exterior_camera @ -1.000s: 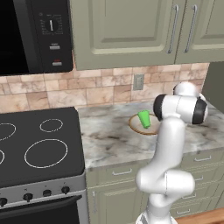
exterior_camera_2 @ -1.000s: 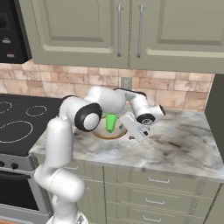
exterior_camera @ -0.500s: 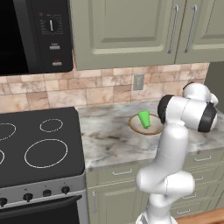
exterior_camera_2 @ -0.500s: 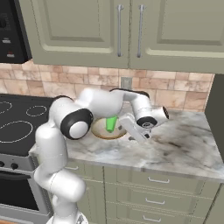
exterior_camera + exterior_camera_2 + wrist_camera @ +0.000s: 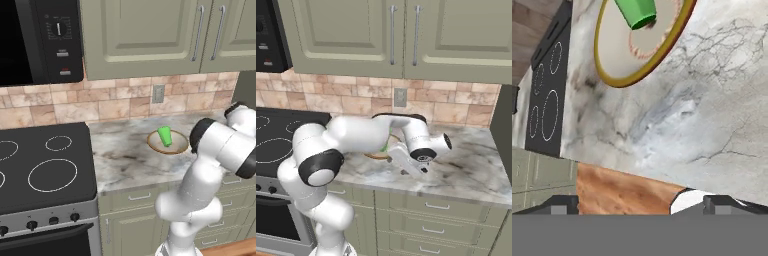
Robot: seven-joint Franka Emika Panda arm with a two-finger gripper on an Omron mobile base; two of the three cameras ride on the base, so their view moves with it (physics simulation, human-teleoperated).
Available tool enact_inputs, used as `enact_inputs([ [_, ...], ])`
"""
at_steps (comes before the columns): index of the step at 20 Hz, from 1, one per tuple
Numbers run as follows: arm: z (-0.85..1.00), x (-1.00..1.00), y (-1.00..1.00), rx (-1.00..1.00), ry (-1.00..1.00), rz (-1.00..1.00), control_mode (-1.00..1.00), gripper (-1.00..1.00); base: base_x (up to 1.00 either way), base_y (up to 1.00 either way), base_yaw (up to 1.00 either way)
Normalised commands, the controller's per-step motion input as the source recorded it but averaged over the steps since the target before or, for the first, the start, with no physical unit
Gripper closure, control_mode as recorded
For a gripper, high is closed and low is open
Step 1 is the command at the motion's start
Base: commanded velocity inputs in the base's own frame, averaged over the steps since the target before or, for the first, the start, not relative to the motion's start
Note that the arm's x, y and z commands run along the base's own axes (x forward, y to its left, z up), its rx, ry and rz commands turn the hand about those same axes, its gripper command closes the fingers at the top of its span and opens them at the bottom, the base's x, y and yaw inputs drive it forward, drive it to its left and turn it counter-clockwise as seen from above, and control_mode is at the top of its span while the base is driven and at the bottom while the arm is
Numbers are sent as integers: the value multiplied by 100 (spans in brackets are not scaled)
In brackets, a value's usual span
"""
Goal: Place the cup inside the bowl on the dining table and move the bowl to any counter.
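The counter [image 5: 125, 155] is polished grey-white veined marble over matt painted cabinets [image 5: 145, 37] with slim metal handles. The backsplash [image 5: 100, 102] is rough-looking tan brick tile. The bowl [image 5: 619, 50] looks like smooth matt ceramic, beige with a brown rim; the cup [image 5: 637, 12] is plain smooth green plastic. The stove [image 5: 40, 165] top is glossy black glass.

1. Stove [image 5: 42, 167]: black glass cooktop with white ring burners, lower left of the left base view.
2. Microwave [image 5: 40, 40]: dark unit, upper left.
3. Cabinets [image 5: 165, 32]: grey-green doors with metal handles, top.
4. Backsplash [image 5: 100, 102]: tan brick, centre band.
5. Outlet [image 5: 158, 93]: on the brick, centre right.
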Motion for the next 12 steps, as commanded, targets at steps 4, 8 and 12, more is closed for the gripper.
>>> enact_inputs([
  [4,50,-72,0,-9,0,1,-100,-100,0,0,0],
  [8,47,-79,6,-12,0,2,-100,-100,0,0,0],
  [12,46,-74,17,-15,0,4,-100,-100,0,0,0],
])
